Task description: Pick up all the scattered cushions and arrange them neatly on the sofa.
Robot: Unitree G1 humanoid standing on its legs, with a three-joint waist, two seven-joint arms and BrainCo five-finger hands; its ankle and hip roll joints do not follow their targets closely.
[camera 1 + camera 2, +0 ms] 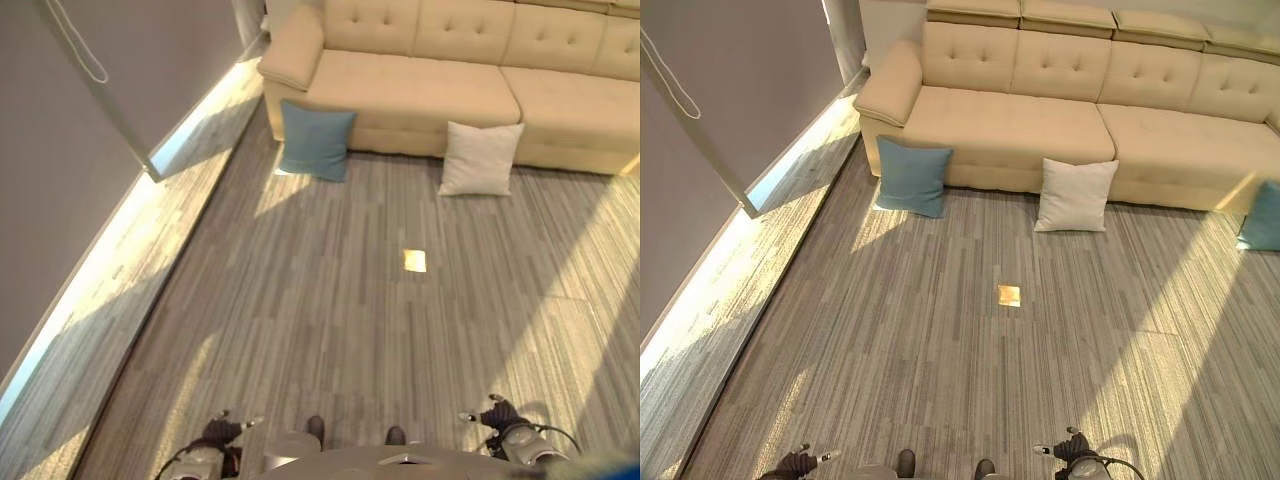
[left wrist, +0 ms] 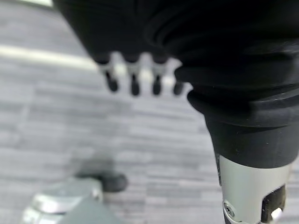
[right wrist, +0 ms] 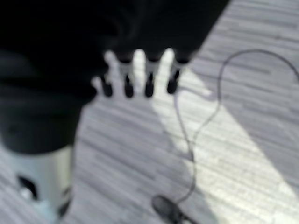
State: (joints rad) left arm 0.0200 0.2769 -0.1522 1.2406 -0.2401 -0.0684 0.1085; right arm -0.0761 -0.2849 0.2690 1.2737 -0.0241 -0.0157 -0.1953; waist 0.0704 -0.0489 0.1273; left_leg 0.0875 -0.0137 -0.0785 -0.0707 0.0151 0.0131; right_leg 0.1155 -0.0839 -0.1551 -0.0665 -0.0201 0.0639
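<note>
— What are the robot hands doing?
— The left robot hand (image 1: 222, 432) hangs at seven o'clock, the right robot hand (image 1: 498, 415) at five, both low over the carpet (image 1: 940, 330). Each has its fingers (image 2: 134, 84) straight and holds nothing.
— And further out?
— A small bright square (image 1: 1009, 295) lies on the floor near the middle.
— Where are the cushions?
— A blue cushion (image 1: 911, 177) at eleven o'clock and a white cushion (image 1: 1075, 196) at one lean upright against the front of the sofa (image 1: 1060, 110), on the floor. Another blue cushion (image 1: 1264, 218) shows at three o'clock.
</note>
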